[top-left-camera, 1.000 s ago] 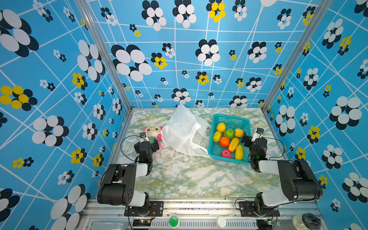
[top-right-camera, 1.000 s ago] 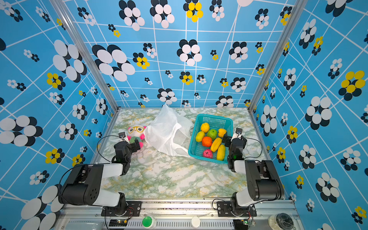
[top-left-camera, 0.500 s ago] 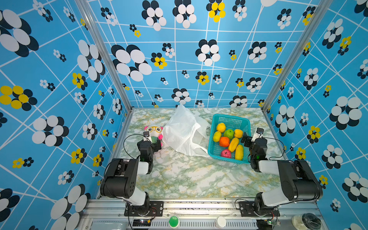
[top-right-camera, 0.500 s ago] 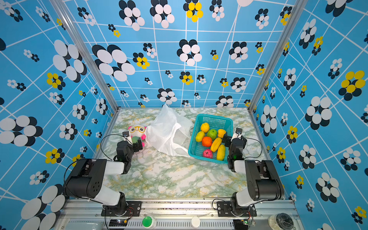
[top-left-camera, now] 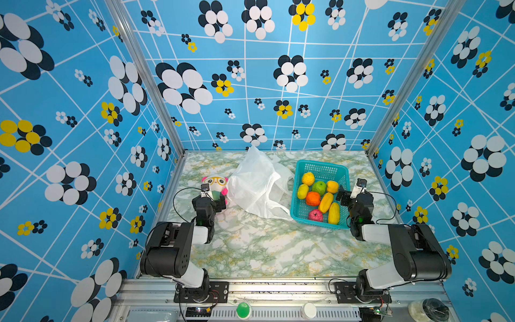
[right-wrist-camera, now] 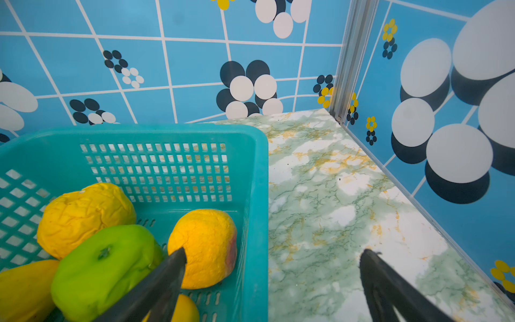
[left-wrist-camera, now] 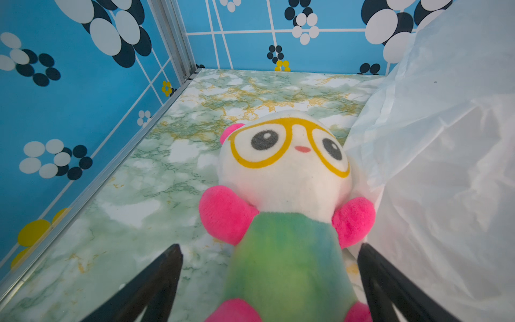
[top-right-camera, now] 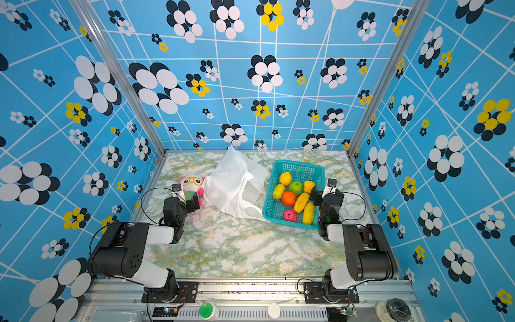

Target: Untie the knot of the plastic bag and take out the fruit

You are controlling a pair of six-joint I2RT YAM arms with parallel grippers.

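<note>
Teal basket (top-left-camera: 323,165) holds the fruit (top-left-camera: 313,198), plastic bag (top-left-camera: 256,186) slack beside it. My left gripper (left-wrist-camera: 269,248) gapes astride the plush toy (left-wrist-camera: 284,156), right gripper (right-wrist-camera: 273,252) gapes astride the basket wall; closing could snag either.

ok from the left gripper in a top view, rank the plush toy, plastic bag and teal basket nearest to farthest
1. plush toy, left side, at the left gripper
2. plastic bag, table middle
3. teal basket, right side

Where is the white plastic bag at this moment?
In both top views the plastic bag lies crumpled on the table, between the plush toy on its left and the teal basket on its right.
</note>
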